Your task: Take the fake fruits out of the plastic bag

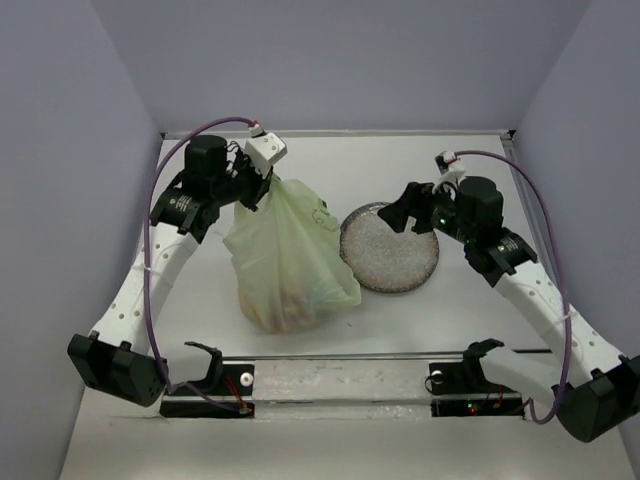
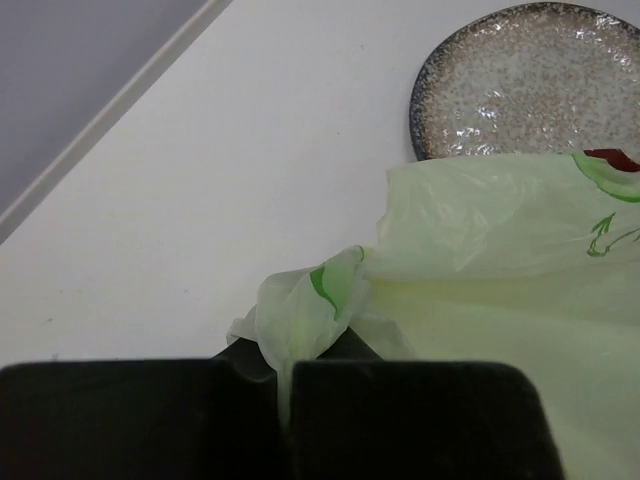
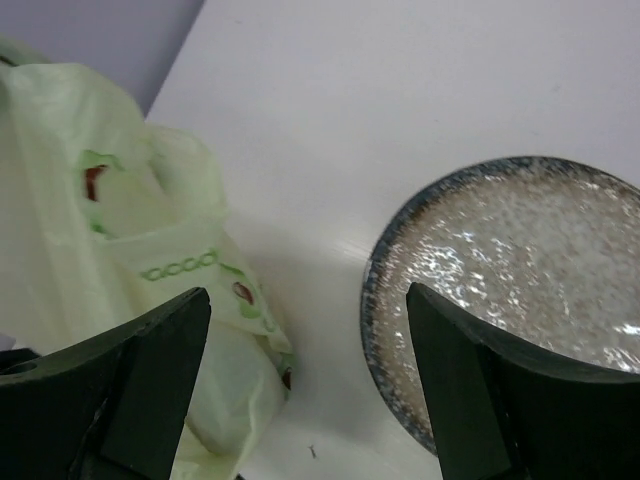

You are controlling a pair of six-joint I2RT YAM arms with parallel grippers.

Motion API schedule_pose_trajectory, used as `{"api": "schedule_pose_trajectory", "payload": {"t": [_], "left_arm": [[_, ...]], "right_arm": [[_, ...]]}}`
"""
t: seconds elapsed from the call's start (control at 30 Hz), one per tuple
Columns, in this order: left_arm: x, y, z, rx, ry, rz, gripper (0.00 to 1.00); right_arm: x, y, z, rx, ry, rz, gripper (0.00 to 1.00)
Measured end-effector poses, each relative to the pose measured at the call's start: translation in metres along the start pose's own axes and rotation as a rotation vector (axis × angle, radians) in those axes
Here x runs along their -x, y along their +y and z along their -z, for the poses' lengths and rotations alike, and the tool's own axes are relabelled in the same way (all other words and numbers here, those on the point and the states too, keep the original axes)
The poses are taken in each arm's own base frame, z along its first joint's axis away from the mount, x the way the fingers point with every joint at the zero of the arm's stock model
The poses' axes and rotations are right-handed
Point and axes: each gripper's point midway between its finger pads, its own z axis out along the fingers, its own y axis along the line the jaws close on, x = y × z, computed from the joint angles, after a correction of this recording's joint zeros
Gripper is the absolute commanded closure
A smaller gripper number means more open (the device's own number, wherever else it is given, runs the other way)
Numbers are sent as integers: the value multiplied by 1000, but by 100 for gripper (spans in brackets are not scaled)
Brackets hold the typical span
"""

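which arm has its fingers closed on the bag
The left fingers: they are pinched shut on a top fold of the plastic bag. The right fingers are spread open near the plate, holding nothing.

On table (image 1: 450, 320): plastic bag (image 1: 285, 262) just left of plate (image 1: 385, 258).

i work in a robot lab test cell. my two arms are bolted to a rail (image 1: 340, 385) at 6 o'clock on a plain white table (image 1: 470, 320). blank lavender-grey walls (image 1: 340, 60) box it in at 9, 12 and 3 o'clock. purple cables (image 1: 148, 255) loop along both arms. a plastic bag (image 1: 285, 260) and a speckled plate (image 1: 385, 262) sit mid-table.
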Motion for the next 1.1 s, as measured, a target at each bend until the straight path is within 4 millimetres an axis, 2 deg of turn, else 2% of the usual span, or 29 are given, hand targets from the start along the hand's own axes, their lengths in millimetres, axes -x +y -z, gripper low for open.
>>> {"api": "schedule_pose_trajectory", "payload": {"t": [0.07, 0.13, 0.3, 0.4, 0.47, 0.57, 0.77, 0.87, 1.0, 1.03, 1.1], "left_arm": [[-2, 0, -5, 8, 12, 48, 100], [7, 9, -6, 48, 6, 91, 100], [46, 39, 7, 189, -69, 103, 100], [55, 51, 12, 240, -92, 64, 100], [50, 53, 9, 246, -84, 41, 100], [32, 50, -3, 229, -46, 26, 100], [4, 42, -41, 151, 26, 63, 100], [4, 37, -47, 127, 26, 67, 100], [11, 36, -47, 123, -2, 58, 100], [12, 35, -46, 122, -5, 59, 96], [13, 34, -46, 118, -9, 60, 80]], "right_arm": [[11, 25, -8, 68, -11, 34, 15], [16, 38, -14, 105, -12, 50, 15], [18, 43, -21, 120, -2, 54, 14], [17, 45, -22, 133, 5, 48, 15], [17, 50, -26, 156, 5, 34, 16], [15, 57, -36, 189, 10, 16, 16], [-12, 76, -68, 227, 104, 0, 16], [-13, 87, -81, 241, 119, 1, 16], [-2, 104, -96, 271, 94, 15, 14], [2, 113, -103, 288, 87, 24, 13], [6, 127, -114, 313, 78, 38, 11]]}}
